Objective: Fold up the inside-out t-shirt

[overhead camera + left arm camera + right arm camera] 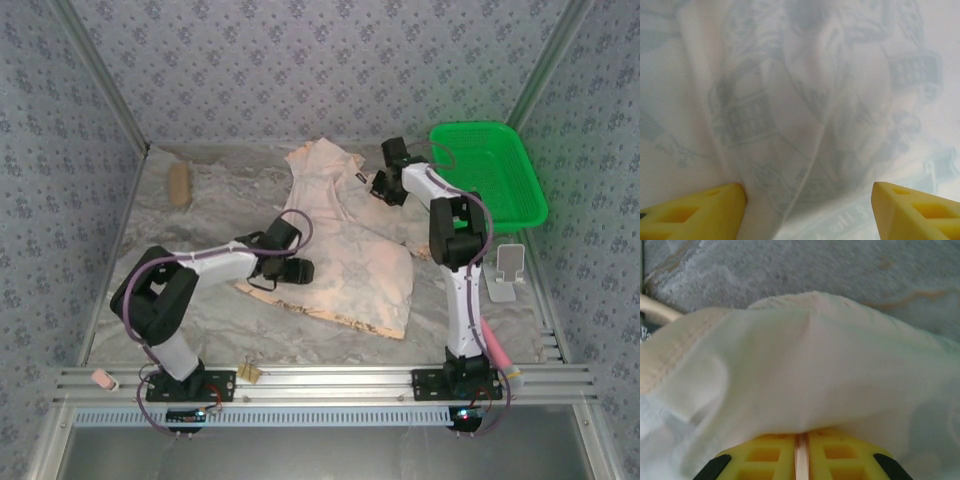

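The inside-out t-shirt (350, 250) lies spread across the middle of the table, pale cream-pink side up, with a small dark label near its far edge. My left gripper (300, 270) rests low on the shirt's left edge. In the left wrist view its yellow fingers (700, 212) stand wide apart, open, with the faintly printed cloth (805, 100) bunched in front of them. My right gripper (380, 187) is at the shirt's far right edge by the label. In the right wrist view this gripper (801, 437) is shut on a thin fold of the t-shirt (805, 370).
A green plastic basket (490, 180) sits at the back right, just beyond the right arm. A brown oblong object (179, 184) lies at the back left. A white stand (508, 270) and a pink object (497, 345) are near the right arm's base.
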You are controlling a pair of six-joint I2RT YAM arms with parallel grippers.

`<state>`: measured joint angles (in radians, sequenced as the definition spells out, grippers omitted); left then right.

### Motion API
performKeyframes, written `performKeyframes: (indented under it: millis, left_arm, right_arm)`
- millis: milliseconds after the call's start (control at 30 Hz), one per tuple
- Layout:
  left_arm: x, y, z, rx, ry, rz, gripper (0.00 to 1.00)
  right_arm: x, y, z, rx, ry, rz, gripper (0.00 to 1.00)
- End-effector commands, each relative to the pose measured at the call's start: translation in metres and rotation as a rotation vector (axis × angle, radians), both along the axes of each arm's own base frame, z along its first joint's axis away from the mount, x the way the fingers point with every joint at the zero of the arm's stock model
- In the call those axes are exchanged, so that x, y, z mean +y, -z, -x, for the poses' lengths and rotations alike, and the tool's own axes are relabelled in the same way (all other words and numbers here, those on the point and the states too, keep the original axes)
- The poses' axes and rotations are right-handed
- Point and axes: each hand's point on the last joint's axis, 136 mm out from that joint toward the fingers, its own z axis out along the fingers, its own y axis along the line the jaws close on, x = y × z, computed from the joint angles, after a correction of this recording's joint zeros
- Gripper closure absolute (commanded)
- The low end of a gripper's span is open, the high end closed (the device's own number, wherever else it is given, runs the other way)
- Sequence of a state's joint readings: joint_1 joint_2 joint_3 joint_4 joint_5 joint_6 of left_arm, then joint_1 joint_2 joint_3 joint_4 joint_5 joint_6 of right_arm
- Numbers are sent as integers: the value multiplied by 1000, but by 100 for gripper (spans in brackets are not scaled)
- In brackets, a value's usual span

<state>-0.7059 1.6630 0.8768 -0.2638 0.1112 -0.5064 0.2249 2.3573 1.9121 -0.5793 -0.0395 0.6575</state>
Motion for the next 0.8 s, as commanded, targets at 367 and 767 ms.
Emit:
performKeyframes:
  millis: [367,767]
  left_arm:
    - [-5,34,131,392,15,-107,28]
    - [-42,-63,103,98,240,77,27]
  right_arm:
    - [5,-8,-92,-151,85,-17,87]
    - [24,-123,-88,-306,-47,-114,57]
